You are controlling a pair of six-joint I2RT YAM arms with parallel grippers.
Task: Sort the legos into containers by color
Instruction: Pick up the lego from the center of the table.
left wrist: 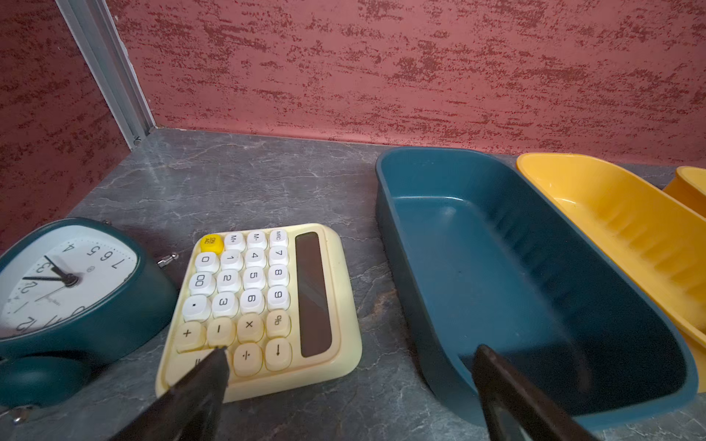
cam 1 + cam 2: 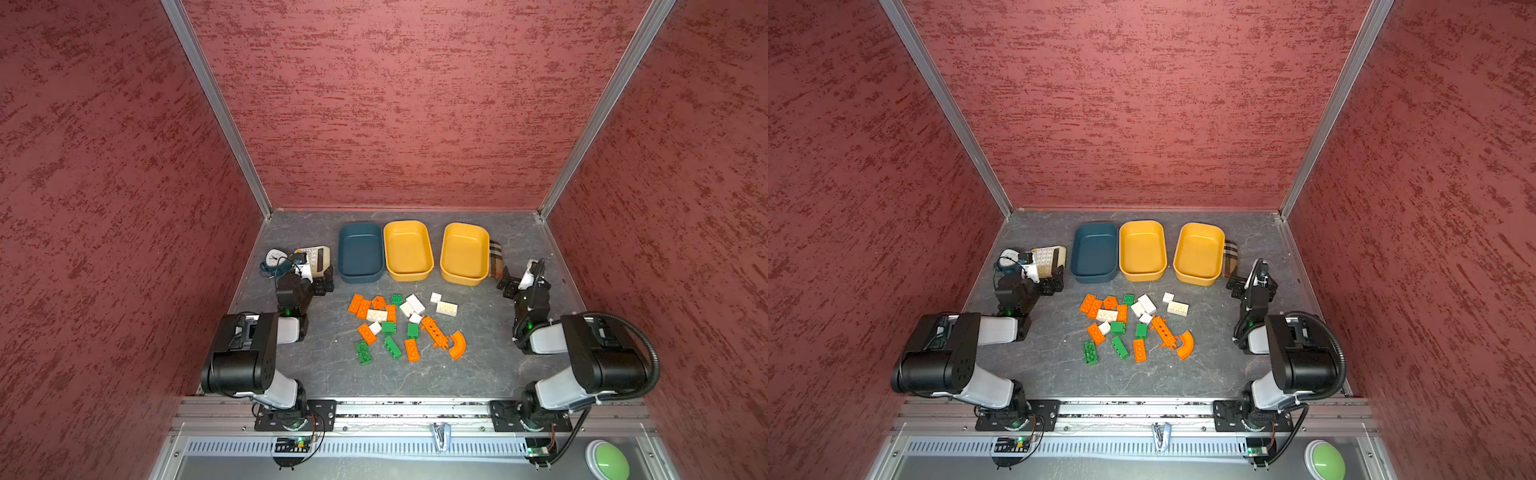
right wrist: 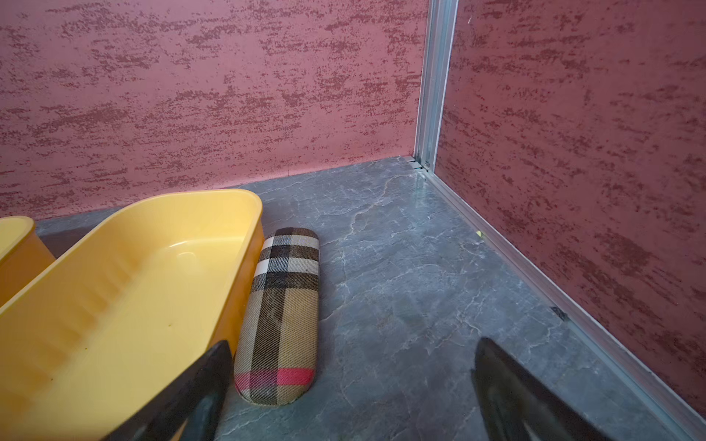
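On the grey table (image 2: pixel 324 374), legos (image 2: pixel 388 327) lie between left gripper (image 1: pixel 351 349) and right gripper (image 3: pixel 353 343) (jaws spread, empty).

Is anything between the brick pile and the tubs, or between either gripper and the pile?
Nothing visible. Bare table separates the bricks from the blue tub and yellow tubs. The left gripper, by the calculator, and right gripper, by the plaid case, stand open with clear table toward the pile.
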